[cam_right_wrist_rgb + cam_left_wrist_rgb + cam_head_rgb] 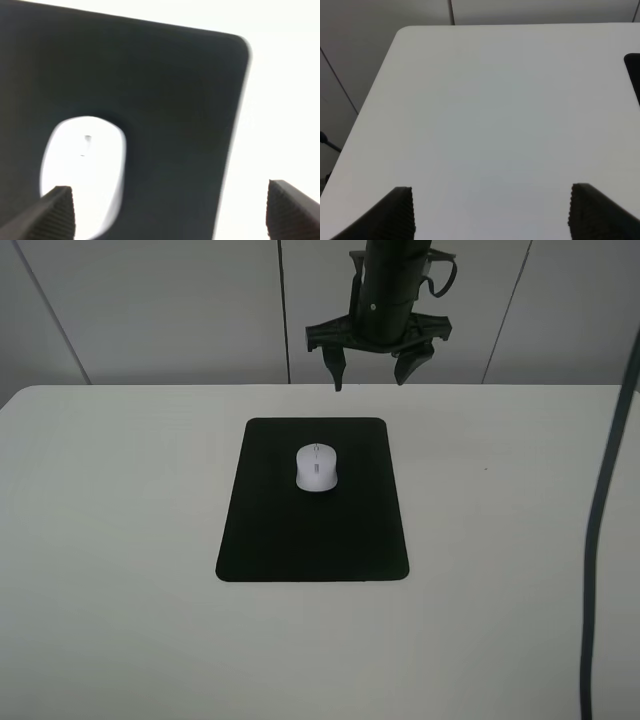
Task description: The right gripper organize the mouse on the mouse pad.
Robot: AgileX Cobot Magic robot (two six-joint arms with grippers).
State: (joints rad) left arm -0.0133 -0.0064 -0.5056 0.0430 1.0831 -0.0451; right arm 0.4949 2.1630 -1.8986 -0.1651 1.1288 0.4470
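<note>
Right gripper [371,373] first: on my high feed it hangs in the air at the far side of the table [120,540], its two fingers spread wide apart and pointing down, with nothing between them. I read it as fully parted and empty. It hangs clear of everything, above and beyond the far edge of the mouse pad [312,530].

From the claw I look down and towards the camera to find the mouse [317,467]. It lies flat on the pad, on the far half and roughly midway across, with its grey wheel end towards the claw. Black mat shows all round it, so it is wholly on the pad and well apart from the fingers.

On the right wrist feed the right gripper [172,215] shows only its ribbed fingertips [57,212]. The mouse [82,170] appears close by one of them and not midway between the two. It looks blurred and washed out against the mouse pad [165,85], whose rounded corner meets white table beyond.

Further out, the left gripper [495,215] is likewise spread and empty over the bare table [485,110], with only a corner of the mouse pad [634,75] at the edge of its feed. A dark cable [605,490] hangs down the right side of the high feed.
</note>
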